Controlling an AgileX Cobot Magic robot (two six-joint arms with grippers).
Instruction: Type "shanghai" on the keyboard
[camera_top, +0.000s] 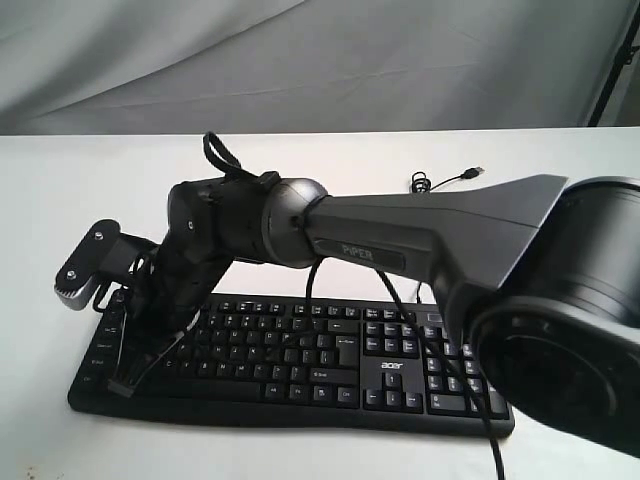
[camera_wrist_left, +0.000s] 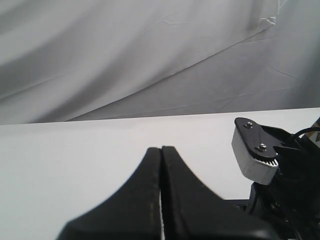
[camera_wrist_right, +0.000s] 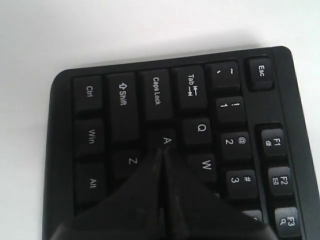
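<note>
The black keyboard (camera_top: 300, 352) with white legends and an "acer" logo lies across the front of the white table. My right arm reaches over it to its left end. The right gripper (camera_top: 128, 380) is shut and points down at the keys. In the right wrist view the shut tips (camera_wrist_right: 164, 150) sit at the A key (camera_wrist_right: 167, 139), between Z and W, with nothing between them. Whether the key is pressed cannot be told. The left gripper (camera_wrist_left: 161, 149) is shut and empty over bare table, and it does not show in the exterior view.
The keyboard's thin black USB cable (camera_top: 445, 182) lies coiled on the table behind the arm. The right wrist's grey camera mount (camera_top: 85, 265) hangs over the keyboard's left end and shows beside the left gripper (camera_wrist_left: 255, 150). A grey cloth backdrop (camera_top: 300, 60) closes the far side.
</note>
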